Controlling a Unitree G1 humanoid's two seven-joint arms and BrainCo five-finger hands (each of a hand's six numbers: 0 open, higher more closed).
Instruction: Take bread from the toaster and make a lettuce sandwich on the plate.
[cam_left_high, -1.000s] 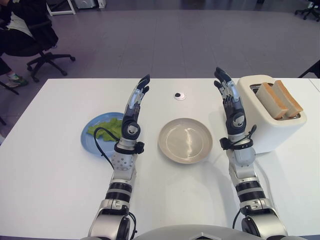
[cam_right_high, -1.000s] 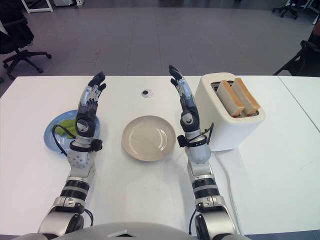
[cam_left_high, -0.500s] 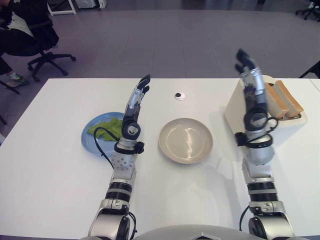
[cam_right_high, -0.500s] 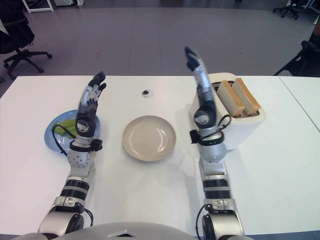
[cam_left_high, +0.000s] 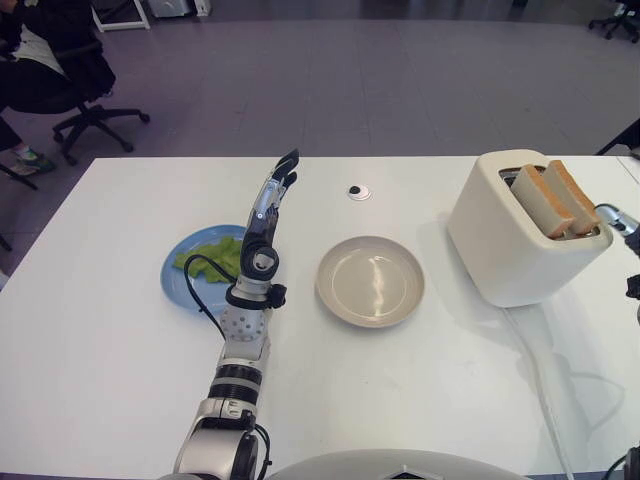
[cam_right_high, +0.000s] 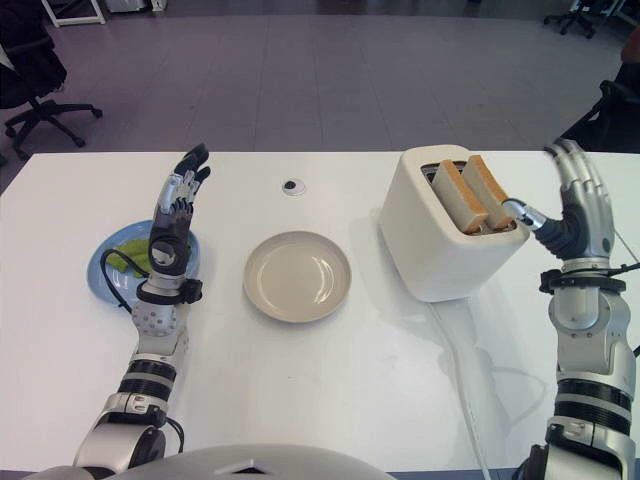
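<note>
A cream toaster (cam_right_high: 440, 245) stands on the right of the white table with two slices of bread (cam_right_high: 476, 193) sticking up from its slots. A beige plate (cam_right_high: 298, 275), with nothing on it, lies at the table's middle. Green lettuce (cam_left_high: 212, 253) lies on a blue plate (cam_left_high: 183, 286) at the left. My left hand (cam_left_high: 264, 218) is raised upright, open, between the blue plate and the beige plate. My right hand (cam_right_high: 578, 205) is held upright just right of the toaster, open, one fingertip close to the bread's right side.
A small black-and-white round thing (cam_left_high: 355, 191) sits at the table's far middle. The toaster's cable (cam_right_high: 455, 355) runs forward across the table's right part. Office chairs (cam_left_high: 75, 95) stand on the floor beyond the table's far left.
My right hand has swung from the toaster's left side, over it, to its right side. The left hand has kept still.
</note>
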